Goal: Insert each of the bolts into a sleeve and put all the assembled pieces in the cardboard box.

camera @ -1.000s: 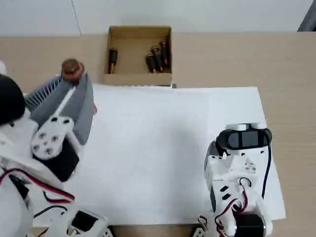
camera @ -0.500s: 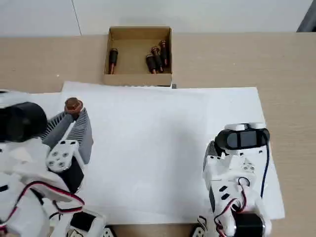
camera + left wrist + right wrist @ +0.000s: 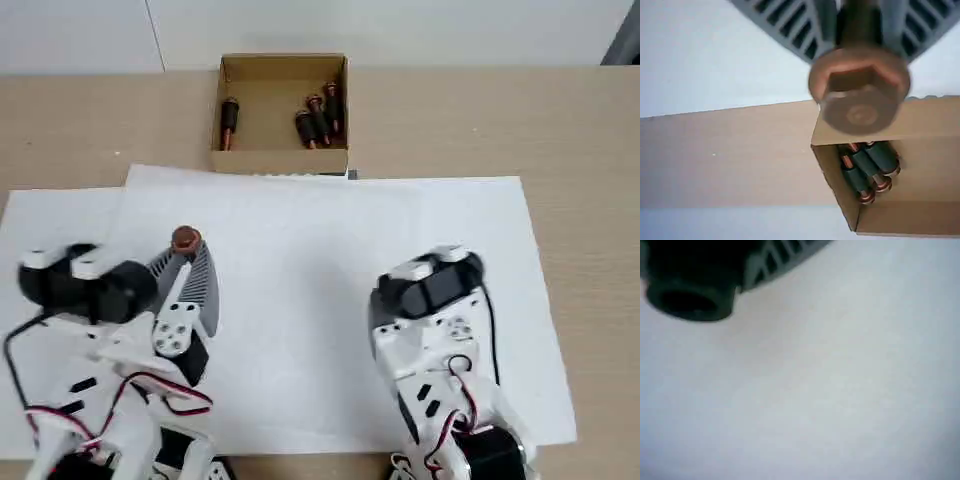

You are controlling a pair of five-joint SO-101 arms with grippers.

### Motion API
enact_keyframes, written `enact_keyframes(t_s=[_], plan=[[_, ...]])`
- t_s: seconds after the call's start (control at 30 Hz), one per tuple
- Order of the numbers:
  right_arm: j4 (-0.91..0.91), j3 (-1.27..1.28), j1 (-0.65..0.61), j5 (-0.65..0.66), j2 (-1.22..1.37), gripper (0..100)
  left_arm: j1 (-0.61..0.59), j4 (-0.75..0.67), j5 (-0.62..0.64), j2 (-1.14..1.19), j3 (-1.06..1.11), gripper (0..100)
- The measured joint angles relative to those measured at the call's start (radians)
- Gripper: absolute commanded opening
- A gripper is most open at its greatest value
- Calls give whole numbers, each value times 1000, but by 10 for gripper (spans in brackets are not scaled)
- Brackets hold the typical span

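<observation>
The light wooden counter [image 3: 450,120] is carrying a white paper sheet [image 3: 320,260] and, beyond it, an open brown cardboard box [image 3: 281,158] holding four sleeved copper bolts [image 3: 318,117]. Over the sheet's left part, the left fingers [image 3: 200,285] are clamping a copper hex-head bolt [image 3: 185,239], head toward the box. The right fingers [image 3: 780,260] are gripping a dark tubular sleeve [image 3: 690,300] above the sheet.

No readable text, labels, numbers or signs on anything visible
</observation>
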Motion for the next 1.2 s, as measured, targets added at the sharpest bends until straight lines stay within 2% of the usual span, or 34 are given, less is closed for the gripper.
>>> enact_keyframes(t_s=[0.23,0.43,0.63,0.77,1.0,1.2], plan=[[-54,29,-121,91,0,3,23,-87,110,-189,249,6],[-104,100,-255,187,-12,3,60,-144,282,-193,282,6],[-184,184,-351,262,0,3,64,-247,364,-193,345,6],[-244,224,-365,295,2,3,68,-298,399,-193,365,6],[-348,245,-367,299,2,3,157,-302,440,-193,365,6],[-371,245,-367,299,2,3,164,-328,450,-193,433,6]])
